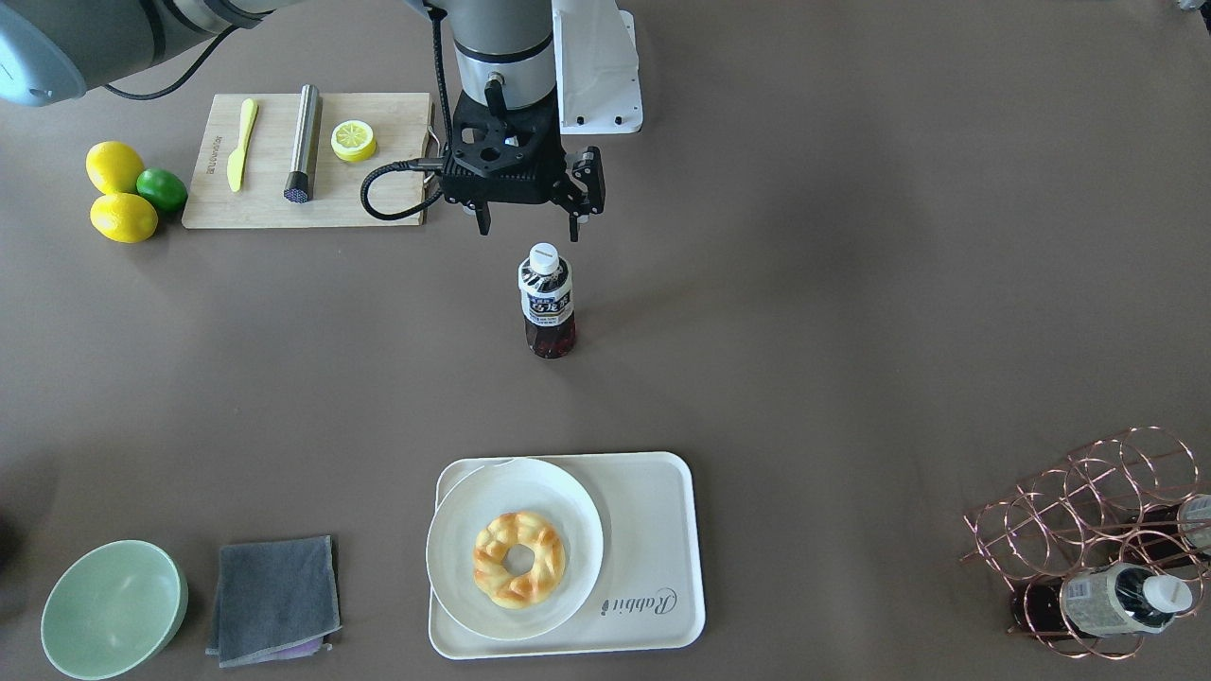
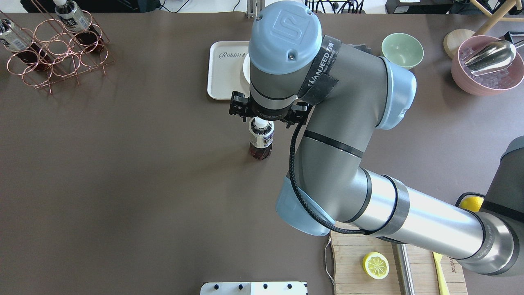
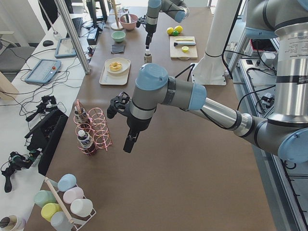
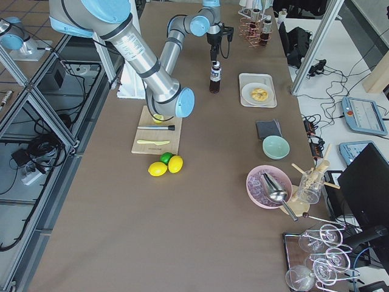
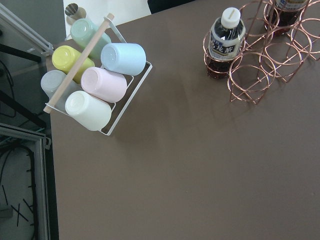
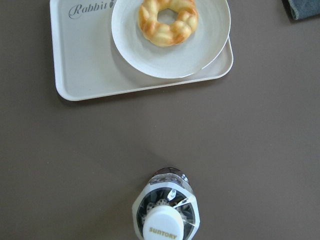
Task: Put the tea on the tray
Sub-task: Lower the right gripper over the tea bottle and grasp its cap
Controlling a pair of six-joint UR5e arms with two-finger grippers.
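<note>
The small clear plastic bottle of dark reddish-brown tea (image 1: 547,301) stands upright on the brown surface (image 1: 851,331), well apart from the cream-white rectangular plastic tray (image 1: 653,530). The right tool (image 1: 528,227) hangs above its white cap, fingers spread apart, gripping nothing. The left tool (image 3: 129,143) hovers near the copper wire rack (image 3: 98,130); it is spread open.

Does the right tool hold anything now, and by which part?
No, nothing is held. The right tool is open, above the white cap of the small clear plastic tea bottle, which stands free on the table.
</note>
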